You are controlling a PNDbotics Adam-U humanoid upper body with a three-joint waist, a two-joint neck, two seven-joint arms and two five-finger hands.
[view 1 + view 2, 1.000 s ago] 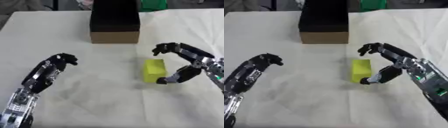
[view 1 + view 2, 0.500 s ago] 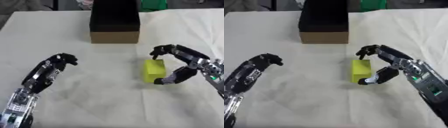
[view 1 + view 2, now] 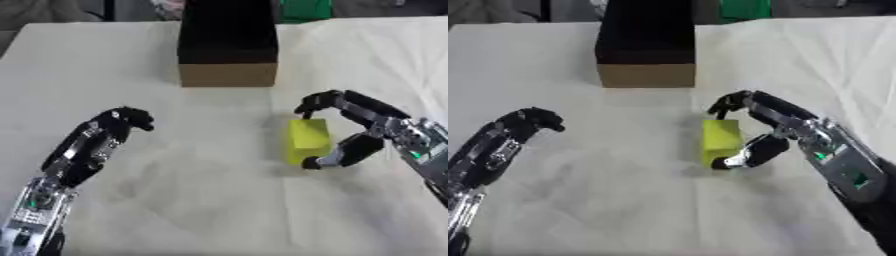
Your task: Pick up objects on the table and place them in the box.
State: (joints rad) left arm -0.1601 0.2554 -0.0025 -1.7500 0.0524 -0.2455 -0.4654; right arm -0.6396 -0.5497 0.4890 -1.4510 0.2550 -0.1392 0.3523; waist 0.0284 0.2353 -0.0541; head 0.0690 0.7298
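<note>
One yellow block lies on the surface; the right hand curls around it to lift it boxward. Left hand open, idle.

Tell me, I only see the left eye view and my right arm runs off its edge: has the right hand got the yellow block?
Observer: In the right eye view the right hand has its fingers curled over the yellow block at its far top edge, and the thumb meets its near bottom corner.
Operator: Where does the forearm lie?
Observer: The forearm shows only in part there, running to the lower right corner above the white cloth.
</note>
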